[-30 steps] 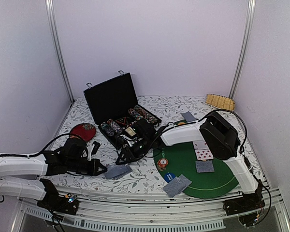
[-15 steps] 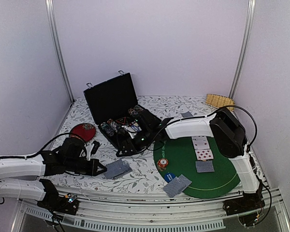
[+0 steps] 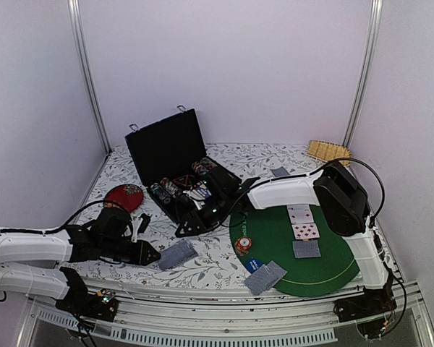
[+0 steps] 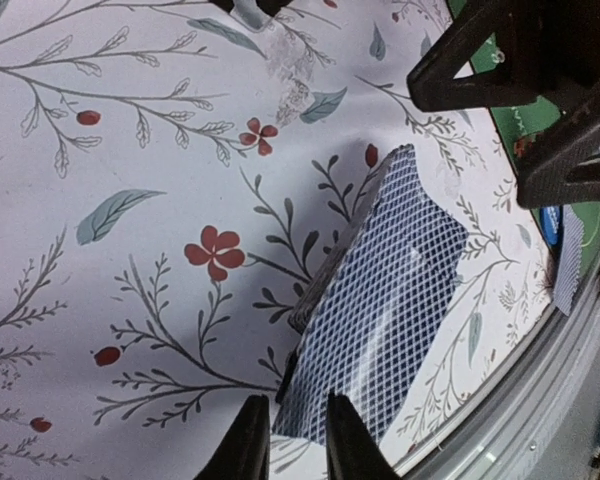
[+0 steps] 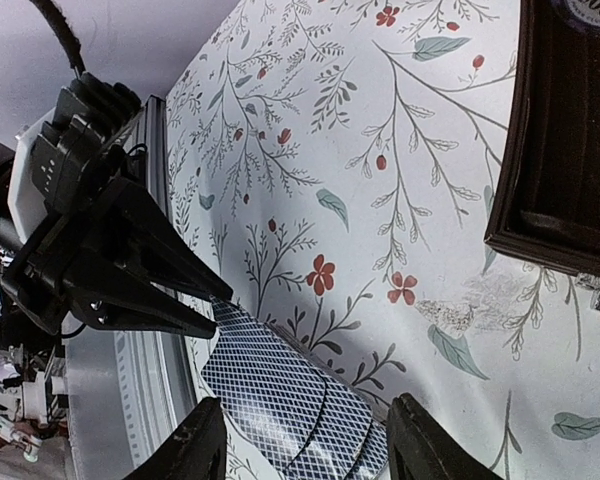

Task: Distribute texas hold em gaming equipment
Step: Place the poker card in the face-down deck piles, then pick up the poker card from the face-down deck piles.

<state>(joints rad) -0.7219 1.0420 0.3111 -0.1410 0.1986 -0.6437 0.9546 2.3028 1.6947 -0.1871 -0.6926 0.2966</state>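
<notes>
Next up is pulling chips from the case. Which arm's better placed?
Right, probably. The right gripper hangs open beside the black case holding the chips. The left gripper is down at the face-down cards near the front edge, farther away.

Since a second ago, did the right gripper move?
Yes. The right gripper rose a little, staying beside the open black case.

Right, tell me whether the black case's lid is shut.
No, the black case stands wide open, with poker chips showing inside it.
</notes>
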